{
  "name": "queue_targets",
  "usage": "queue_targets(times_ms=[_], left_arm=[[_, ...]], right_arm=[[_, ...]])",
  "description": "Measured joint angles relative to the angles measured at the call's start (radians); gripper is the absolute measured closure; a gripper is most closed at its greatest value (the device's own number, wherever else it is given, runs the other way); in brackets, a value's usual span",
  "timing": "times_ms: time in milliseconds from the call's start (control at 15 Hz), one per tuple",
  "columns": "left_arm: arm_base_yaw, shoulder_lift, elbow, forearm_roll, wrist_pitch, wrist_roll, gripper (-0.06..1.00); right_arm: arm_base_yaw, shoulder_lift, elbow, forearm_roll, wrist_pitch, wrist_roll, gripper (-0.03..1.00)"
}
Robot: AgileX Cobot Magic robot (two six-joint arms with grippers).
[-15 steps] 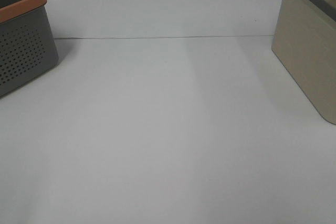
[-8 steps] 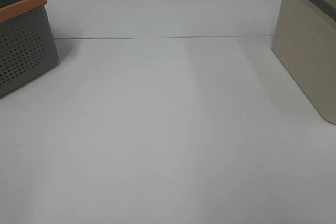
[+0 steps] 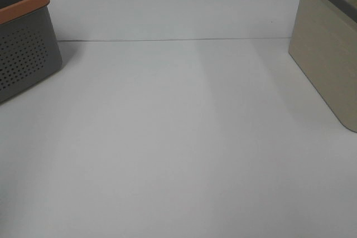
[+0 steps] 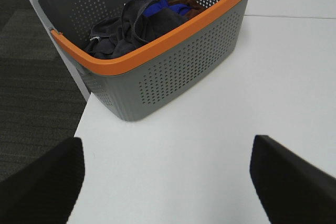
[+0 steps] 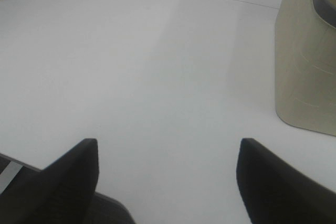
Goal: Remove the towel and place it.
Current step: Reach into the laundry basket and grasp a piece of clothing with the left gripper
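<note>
**A:** How do the grippers stand?

**B:** The left gripper [image 4: 165,145] is spread wide, with nothing between its fingers and only the bare table [image 4: 210,119] under it. The right gripper [image 5: 168,142] is the same, gaping and empty above the table. Neither shows in the high view.

**A:** And the towel?

**B:** The left wrist view shows it. The towel [image 4: 113,35] is a dark crumpled heap inside the grey basket [image 4: 173,72] with the orange rim, piled up close to that rim. A blue cloth [image 4: 165,8] lies against it, touching. The left gripper is near the basket but outside it, not over the opening.

**A:** What's on the other side?

**B:** A beige bin [image 5: 304,61] stands at the table's right end, well apart from the basket, with bare table between them. Its inside is hidden.

**A:** So how far along is the task?

**B:** I'd say nothing is done yet. The towel is neither gripped nor lifted. The whole job is left: reach into the basket, pinch the dark cloth without catching the blue one, raise it clear of the rim and set it down. The task doesn't say where; the open table or the bin both seem possible.
</note>
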Motion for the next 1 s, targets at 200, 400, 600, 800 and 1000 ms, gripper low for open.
queue_targets(times_ms=[200, 400, 600, 800, 1000], left_arm=[[0.000, 0.230, -0.136, 0.004, 0.006, -0.020, 0.15], [0.000, 0.461, -0.255, 0.030, 0.019, -0.021, 0.15], [0.000, 0.579, -0.313, 0.036, 0.015, 0.017, 0.16], [0.000, 0.676, -0.396, 0.083, 0.015, 0.028, 0.17], [0.000, 0.757, -0.496, 0.179, 0.018, 0.027, 0.17]], right_arm=[[0.000, 0.000, 0.000, 0.000, 0.000, 0.002, 0.24], [0.000, 0.000, 0.000, -0.020, 0.000, 0.028, 0.24], [0.000, 0.000, 0.000, -0.026, 0.000, 0.034, 0.24], [0.000, 0.000, 0.000, -0.026, 0.000, 0.040, 0.24], [0.000, 0.000, 0.000, -0.027, 0.000, 0.042, 0.24]])
